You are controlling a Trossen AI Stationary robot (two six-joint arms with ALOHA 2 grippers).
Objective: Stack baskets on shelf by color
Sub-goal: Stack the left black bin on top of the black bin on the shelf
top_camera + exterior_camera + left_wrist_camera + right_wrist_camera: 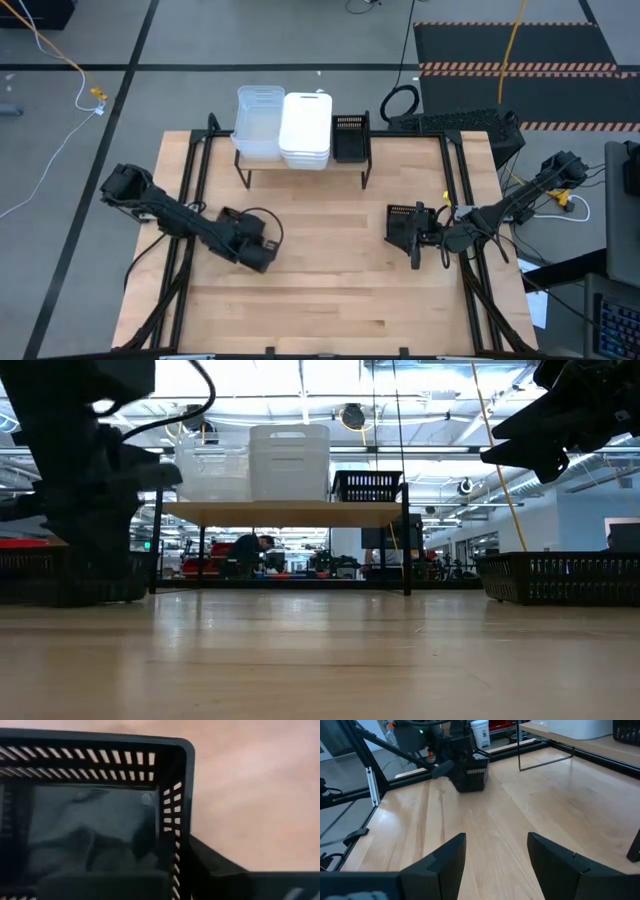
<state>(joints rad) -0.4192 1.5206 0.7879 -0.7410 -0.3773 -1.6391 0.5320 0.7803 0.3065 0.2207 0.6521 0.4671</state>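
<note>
High view, shelf: the low rack with light wood plank top and thin black legs [300, 168] is standing at the table's far edge, carrying a clear translucent plastic bin stack [259, 122], an opaque white plastic bin stack [306, 130] beside it, and one small black perforated basket [349, 137] at the right end.
Left gripper: the left gripper [254, 252] is sitting low on the left of the light wood tabletop [330, 290], fingers pinching the wall of a second black perforated basket [100, 820].
Right gripper: the right gripper [496, 855] is hovering above a black basket with its fingers [445, 857] half open, gripping nothing.
Third black basket: a third black perforated basket [401, 222] is resting on the tabletop just below the right gripper.
</note>
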